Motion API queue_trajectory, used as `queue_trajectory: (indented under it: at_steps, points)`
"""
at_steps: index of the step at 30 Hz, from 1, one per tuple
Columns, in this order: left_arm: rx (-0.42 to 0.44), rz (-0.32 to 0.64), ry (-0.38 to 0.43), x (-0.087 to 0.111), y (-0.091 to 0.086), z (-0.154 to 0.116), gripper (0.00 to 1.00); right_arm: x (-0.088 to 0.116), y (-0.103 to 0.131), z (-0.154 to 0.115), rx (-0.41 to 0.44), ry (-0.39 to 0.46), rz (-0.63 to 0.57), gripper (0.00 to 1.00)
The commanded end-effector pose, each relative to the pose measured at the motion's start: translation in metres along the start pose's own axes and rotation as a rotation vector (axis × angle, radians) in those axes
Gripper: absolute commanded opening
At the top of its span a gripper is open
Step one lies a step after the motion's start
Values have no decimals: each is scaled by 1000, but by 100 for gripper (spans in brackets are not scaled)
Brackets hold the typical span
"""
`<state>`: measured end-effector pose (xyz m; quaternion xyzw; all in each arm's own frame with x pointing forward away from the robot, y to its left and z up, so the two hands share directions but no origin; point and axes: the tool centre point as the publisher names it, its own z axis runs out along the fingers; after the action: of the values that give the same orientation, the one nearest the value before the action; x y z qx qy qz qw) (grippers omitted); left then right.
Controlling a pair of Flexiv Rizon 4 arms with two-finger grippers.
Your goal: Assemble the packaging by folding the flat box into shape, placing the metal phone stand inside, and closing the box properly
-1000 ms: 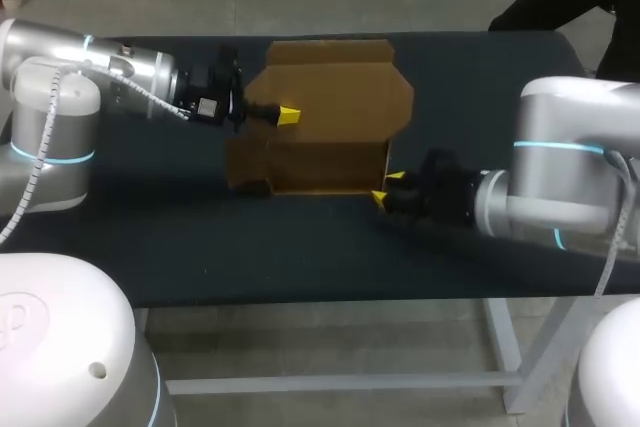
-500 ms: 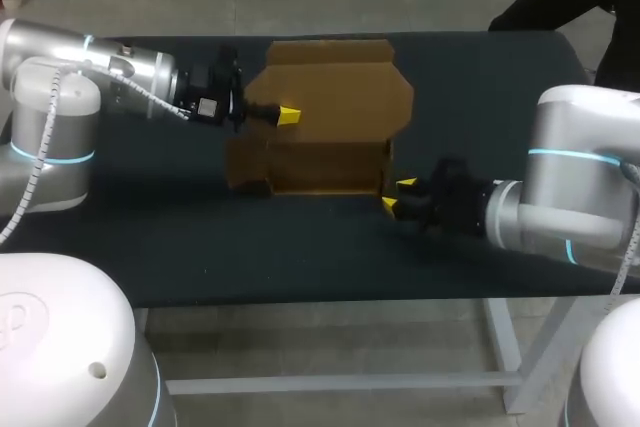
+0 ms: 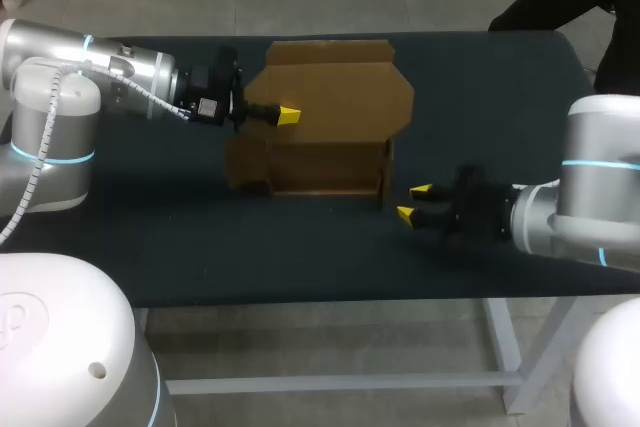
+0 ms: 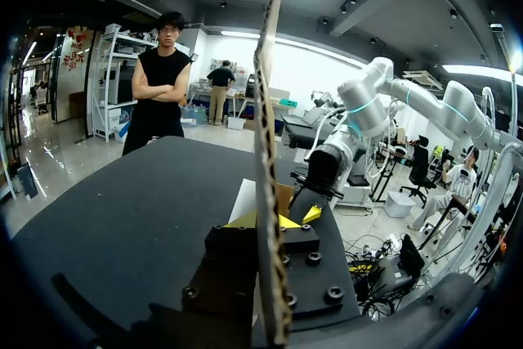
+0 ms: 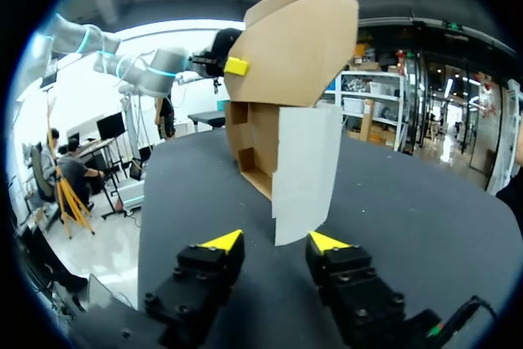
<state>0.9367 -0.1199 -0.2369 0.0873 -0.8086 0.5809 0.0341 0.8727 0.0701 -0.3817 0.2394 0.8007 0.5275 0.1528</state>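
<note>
Cardboard box, brown and half folded with its big flap standing up, sits on the dark table. My left gripper pinches that flap. My right gripper is open, near the box's corner.

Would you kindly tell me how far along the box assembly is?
Done: the box stands partly folded, walls up, lid raised. In hand: the left gripper clamps the lid's edge; the right gripper is open, clear of the box, facing a side flap. Left: no phone stand is in view, so loading it and closing remain.
</note>
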Motion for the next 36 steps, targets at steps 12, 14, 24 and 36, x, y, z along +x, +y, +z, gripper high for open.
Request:
queue_trajectory:
  at_steps: [12,14,24,36]
  points:
    - [-3,0,-1,0,4,1,0,-43,9,-10,11,239,-61,50]
    - [-3,0,-1,0,4,1,0,-47,10,-5,14,251,-73,50]
    - [-3,0,-1,0,4,1,0,-58,14,21,9,294,-101,49]
    - [-3,0,-1,0,4,1,0,-49,21,39,-8,301,-145,49]
